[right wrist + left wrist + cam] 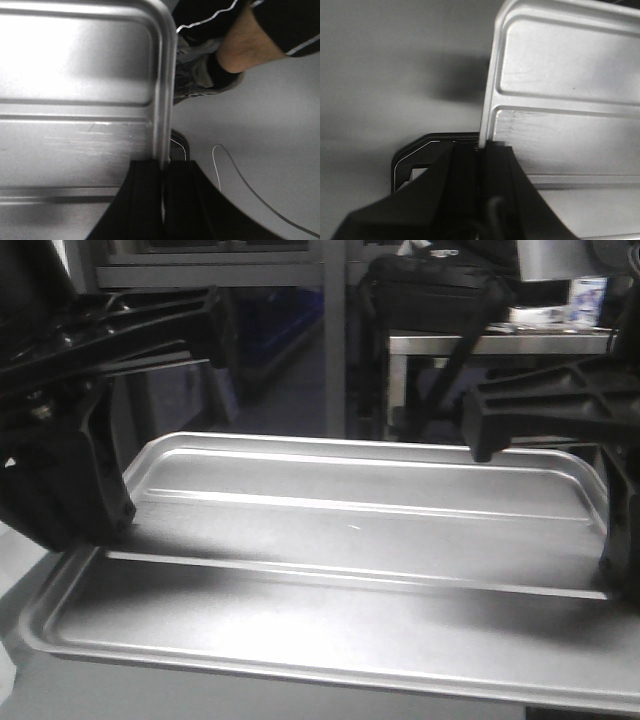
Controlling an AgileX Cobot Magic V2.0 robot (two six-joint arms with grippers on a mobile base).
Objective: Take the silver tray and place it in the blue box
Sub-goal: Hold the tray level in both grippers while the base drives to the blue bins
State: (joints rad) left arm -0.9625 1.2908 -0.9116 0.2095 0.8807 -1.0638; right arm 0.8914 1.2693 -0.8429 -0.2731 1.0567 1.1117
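Jaws on both arms are almost closed, each pinching the raised rim at one short end of the silver tray [340,570]. In the front view, the tray hangs level between the left arm [65,460] and the right arm [560,400], seemingly clear of the grey surface below; a blue box can be made out in the background. In the left wrist view, the left jaws clamp the thin rim [489,110], and the tray's shadow [455,80] falls apart from its edge. In the right wrist view, the right jaws grip the opposite rim [164,100], with a person's shoe [200,70] and a thin cable [240,185] on the floor beyond. The tray looks like stiff, light, slick sheet metal, so it probably needs level grips at both ends or it may slide out.
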